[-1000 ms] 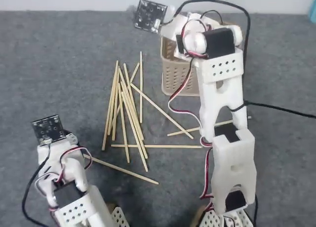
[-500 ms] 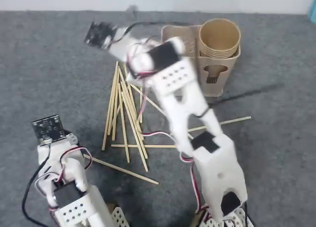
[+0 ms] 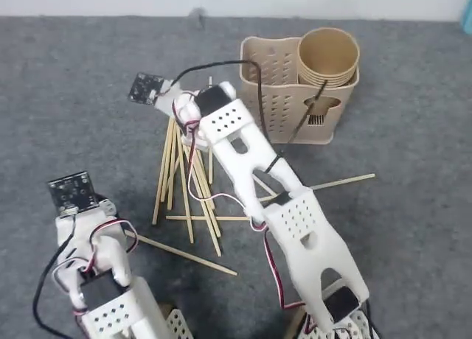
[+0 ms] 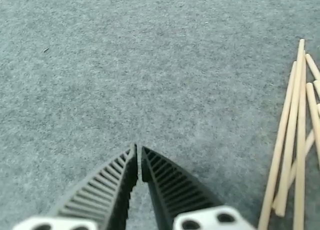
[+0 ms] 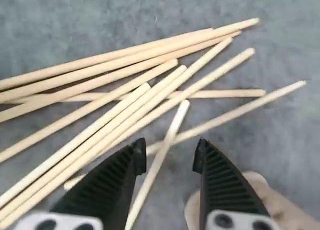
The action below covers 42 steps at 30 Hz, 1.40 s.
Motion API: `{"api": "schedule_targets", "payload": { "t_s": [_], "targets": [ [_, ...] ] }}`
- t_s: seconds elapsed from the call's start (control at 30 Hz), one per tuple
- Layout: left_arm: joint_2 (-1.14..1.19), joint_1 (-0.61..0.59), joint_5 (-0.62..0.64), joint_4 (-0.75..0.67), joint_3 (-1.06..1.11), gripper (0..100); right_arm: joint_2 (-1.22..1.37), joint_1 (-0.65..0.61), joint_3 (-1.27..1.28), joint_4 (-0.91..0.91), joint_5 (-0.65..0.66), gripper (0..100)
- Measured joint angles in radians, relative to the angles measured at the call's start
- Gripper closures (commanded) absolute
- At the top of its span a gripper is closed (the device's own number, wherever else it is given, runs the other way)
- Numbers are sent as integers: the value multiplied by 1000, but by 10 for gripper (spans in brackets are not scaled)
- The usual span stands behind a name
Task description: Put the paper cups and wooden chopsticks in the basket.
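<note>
Over the chopstick pile: right pincer set for a pick, cups already stowed.

High view: the paper cups [image 3: 328, 55] stand stacked in the right end of the basket [image 3: 280, 107] at far right, while the wooden chopsticks [image 3: 184, 173] lie scattered on the grey surface [image 3: 74, 81] to its left and nearer. Judged step: chopstick pickup. The right arm [image 3: 243, 151] reaches over the pile's far end, and its wrist hides the tips. Left wrist view: the left pincer [image 4: 138, 152] has its tips together, empty, over bare surface; the sticks beside it are cut off at the frame edge. Right wrist view: the right pincer [image 5: 170, 150] is apart, with two crossing chopsticks [image 5: 167, 135] between its jaws. The next move calls for lowering and closing on one stick alone, clear of its neighbours. Contact with the surface cannot be judged.
</note>
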Motion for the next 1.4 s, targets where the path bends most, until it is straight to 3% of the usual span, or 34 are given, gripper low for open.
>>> {"api": "schedule_targets", "payload": {
  "t_s": [0.3,0.87,1.03,1.07,1.4],
  "targets": [
    [0,0,0,0,0,984,83,64,0,-110,0,836],
    [0,-2,0,0,0,984,143,52,5,-132,-2,841],
    [0,-3,0,0,0,984,143,57,5,-143,-3,998],
    [0,-3,0,0,0,984,143,58,3,-143,-3,984],
    [0,-3,0,0,0,984,147,54,-301,112,-2,991]
  ]
}}
